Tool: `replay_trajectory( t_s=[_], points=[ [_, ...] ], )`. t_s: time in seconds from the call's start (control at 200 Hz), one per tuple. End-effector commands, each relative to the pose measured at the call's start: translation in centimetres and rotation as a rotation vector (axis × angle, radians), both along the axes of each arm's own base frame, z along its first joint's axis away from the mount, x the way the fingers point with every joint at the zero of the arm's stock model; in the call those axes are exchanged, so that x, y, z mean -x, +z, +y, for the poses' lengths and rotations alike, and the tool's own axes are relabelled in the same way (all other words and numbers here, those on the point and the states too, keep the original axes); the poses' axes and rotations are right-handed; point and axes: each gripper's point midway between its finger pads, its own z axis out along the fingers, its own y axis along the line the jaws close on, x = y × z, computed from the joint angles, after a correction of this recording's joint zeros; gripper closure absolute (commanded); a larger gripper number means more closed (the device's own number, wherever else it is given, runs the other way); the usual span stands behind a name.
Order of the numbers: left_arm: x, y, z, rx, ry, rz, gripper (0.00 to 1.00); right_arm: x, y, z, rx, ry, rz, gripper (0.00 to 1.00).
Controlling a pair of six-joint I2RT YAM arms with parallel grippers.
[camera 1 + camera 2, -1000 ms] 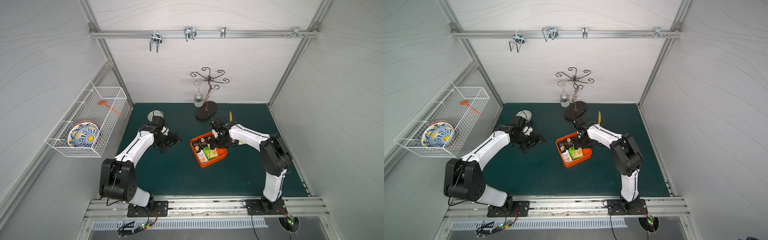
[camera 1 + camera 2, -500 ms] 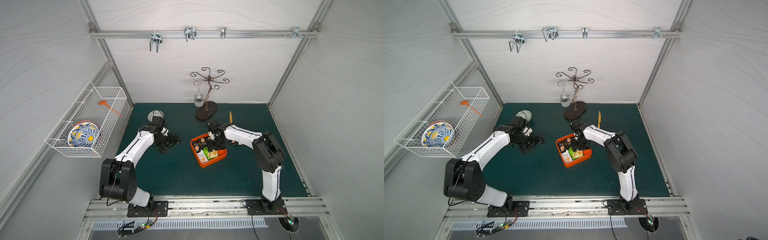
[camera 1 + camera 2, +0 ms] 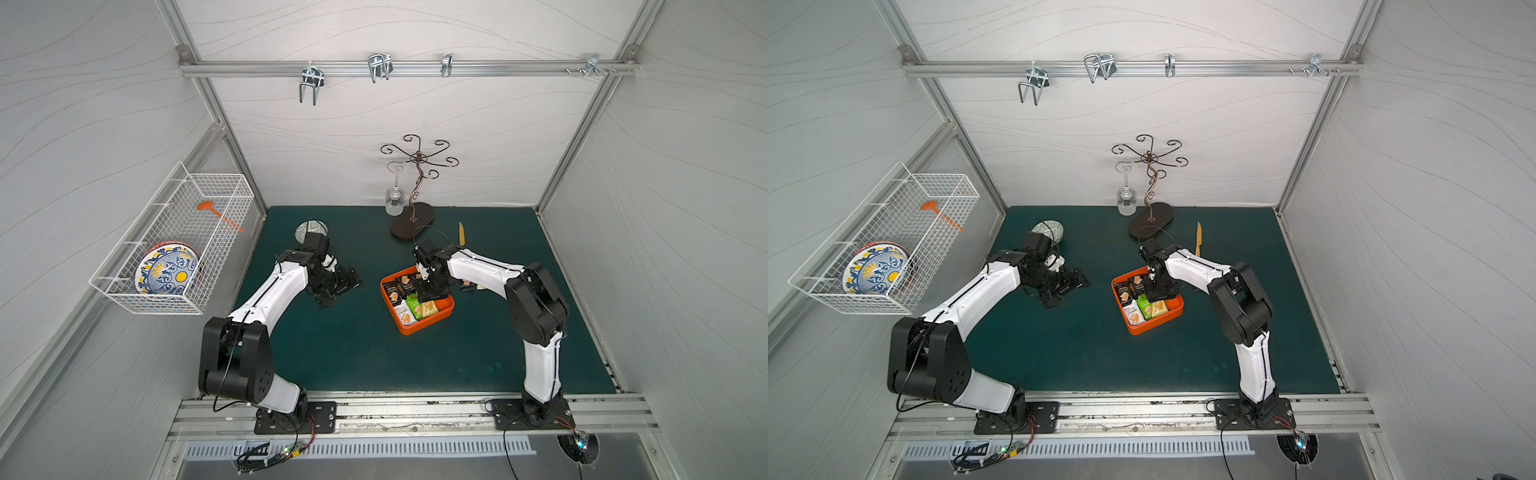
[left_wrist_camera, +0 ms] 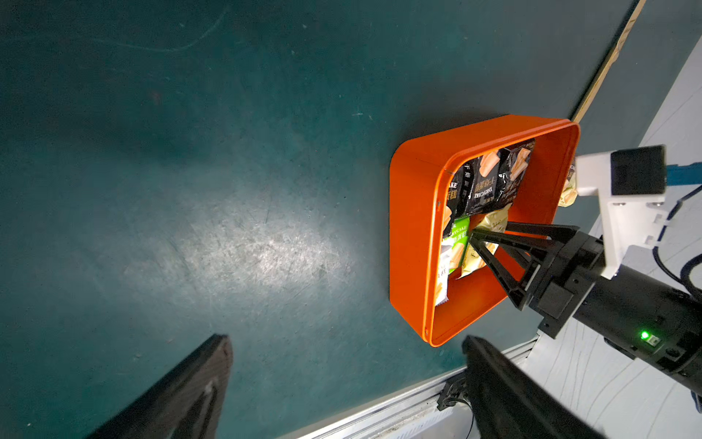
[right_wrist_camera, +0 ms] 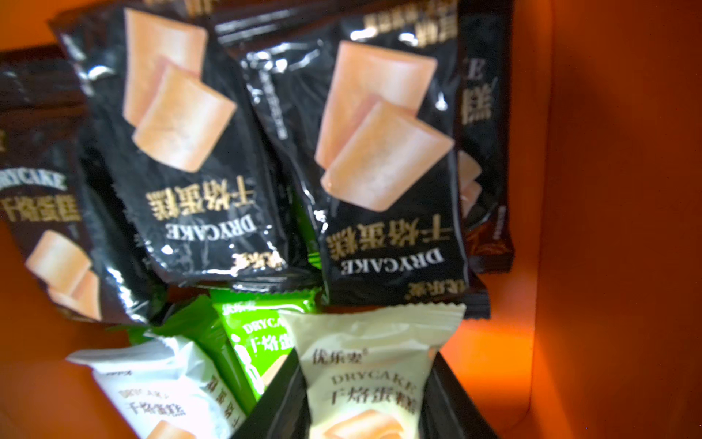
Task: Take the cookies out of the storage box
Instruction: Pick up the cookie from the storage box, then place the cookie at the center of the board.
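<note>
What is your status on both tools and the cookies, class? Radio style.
Left tool open over bare mat. Right tool in storage box, jaws astride pale yellow packet, grip unconfirmed. Other cookies lie in box. Green packet right beside it.

Left arm [image 3: 270, 297], white links with black joints: shoulder raised from its base, elbow bent, forearm reaching low over the table toward the centre.

Left gripper [image 3: 338, 286], black parallel-finger type: jaws spread wide with nothing between them. The left wrist view shows both fingers [image 4: 212, 365] well apart.

Right arm [image 3: 482, 266], same build: upper link upright, forearm stretched inward and toward the back, wrist pitched steeply down.

Right gripper [image 4: 473, 238], black parallel-finger type: points downward, its fingers drawn in against both sides of a pale-yellow wrapped cookie packet [image 5: 364, 365].
</note>
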Motion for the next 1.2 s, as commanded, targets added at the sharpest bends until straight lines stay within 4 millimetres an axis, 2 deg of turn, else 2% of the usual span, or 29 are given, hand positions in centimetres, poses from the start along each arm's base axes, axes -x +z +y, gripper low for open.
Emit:
replay_trajectory(
  t_s=[0.0, 0.15, 0.35, 0.45, 0.6, 0.72, 0.845, 1.085, 1.195],
  points=[
    [-0.6, 1.0, 0.2, -0.003, 0.000, -0.043, 0.01, 0.0, 2.6, 0.2, -0.018, -0.001, -0.013, 0.58],
    [-0.8, 1.0, 0.1, 0.003, 0.004, -0.047, 0.01, -0.3, 6.1, 0.3, -0.082, -0.018, -0.038, 0.58],
    [-1.3, 1.1, 0.0, 0.010, 0.012, -0.046, 0.01, -1.6, 9.6, -0.7, -0.147, -0.063, -0.078, 0.58],
    [-1.6, 1.2, -0.1, 0.016, 0.022, -0.048, 0.01, -2.8, 10.9, -1.6, -0.168, -0.087, -0.097, 0.58],
    [-1.9, 1.3, -0.2, 0.020, 0.033, -0.049, 0.01, -5.0, 11.8, -3.6, -0.169, -0.124, -0.130, 0.58],
    [-2.0, 1.6, -0.2, 0.023, 0.038, -0.049, 0.01, -7.3, 11.4, -6.0, -0.130, -0.149, -0.166, 0.58],
    [-1.8, 1.6, -0.1, 0.021, 0.043, -0.043, 0.01, -9.1, 9.7, -8.1, -0.072, -0.148, -0.173, 0.58],
    [-0.8, 1.6, 0.3, -0.005, 0.044, -0.020, 0.01, -12.4, 6.6, -10.1, 0.021, -0.140, -0.208, 0.59],
    [-0.5, 1.7, 0.6, -0.019, 0.046, -0.013, 0.01, -13.5, 5.2, -10.4, 0.066, -0.113, -0.214, 0.59]
  ],
)
